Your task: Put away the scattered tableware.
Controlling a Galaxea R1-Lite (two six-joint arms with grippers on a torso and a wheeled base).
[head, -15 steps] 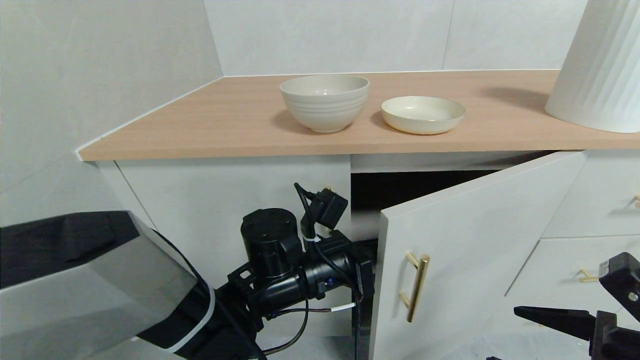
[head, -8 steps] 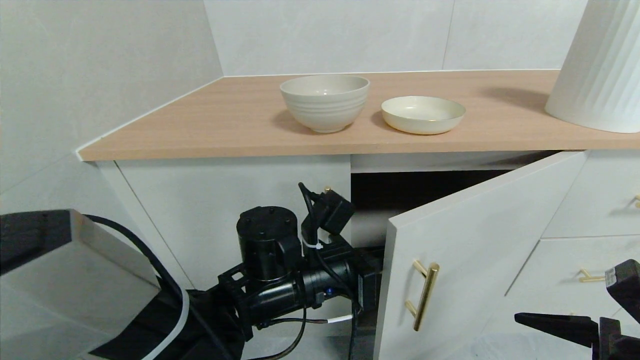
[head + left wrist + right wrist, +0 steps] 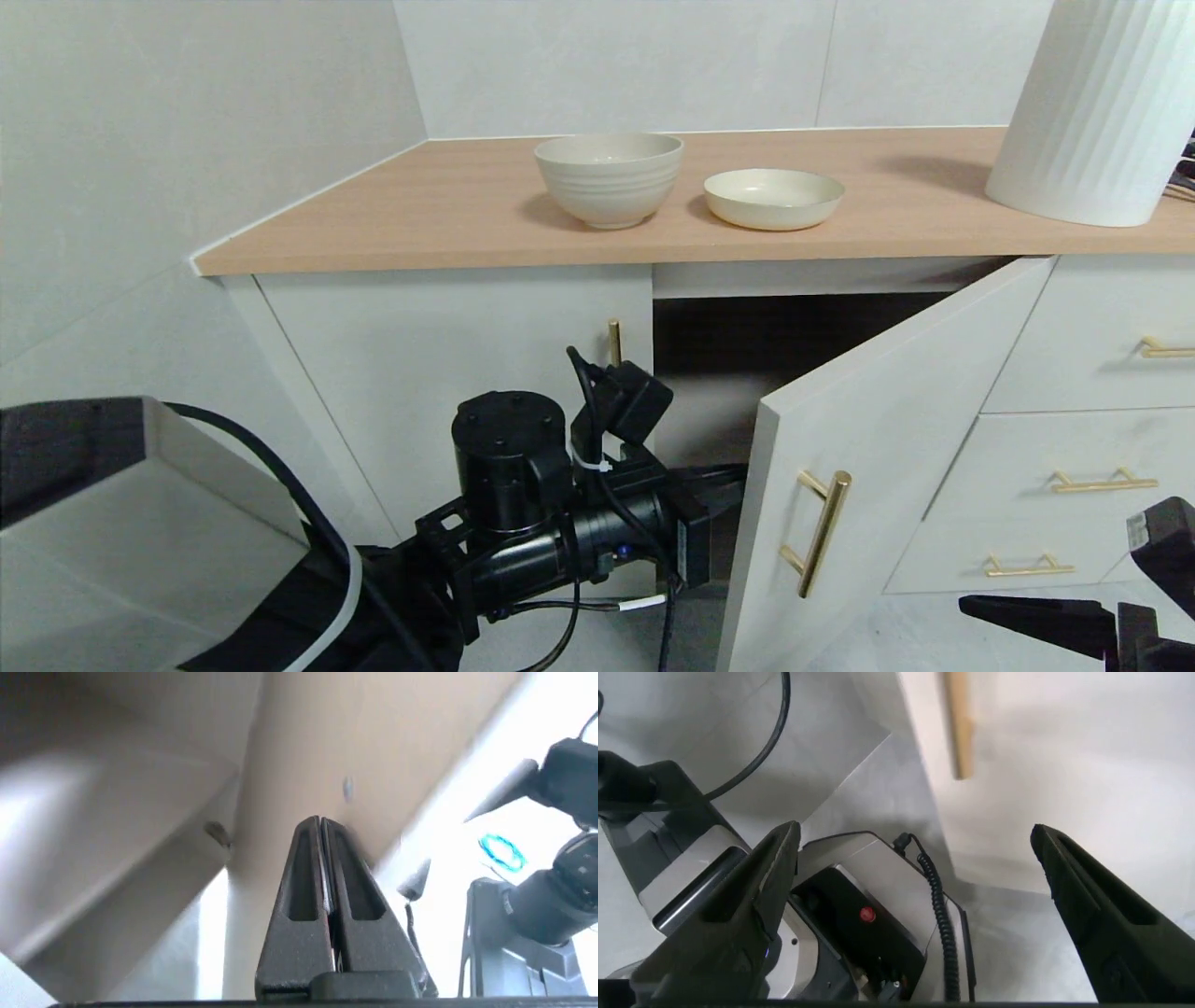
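Observation:
On the wooden counter [image 3: 420,219] stand a cream ribbed bowl [image 3: 609,177] and, to its right, a shallow cream dish [image 3: 773,197]. Below them a white cabinet door [image 3: 887,439] with a gold bar handle [image 3: 820,534] stands partly open on a dark interior [image 3: 747,341]. My left gripper [image 3: 724,478] is low, its tip reaching behind the door's free edge. In the left wrist view this gripper [image 3: 320,826] is shut and empty against the door's pale inner face [image 3: 392,756]. My right gripper [image 3: 915,849] is open and empty, low at the right, with one finger [image 3: 1027,618] in the head view.
A tall white ribbed vessel [image 3: 1097,112] stands on the counter's right end. Right of the open door are drawers with gold handles [image 3: 1102,483]. A closed door with a gold handle [image 3: 613,342] is to the left. Walls close the left and back.
The cabinet door has swung further open with my left gripper behind its edge. The head camera has shifted, bringing the drawers at the right into sight. The right gripper has moved a short way, keeping about the same height.

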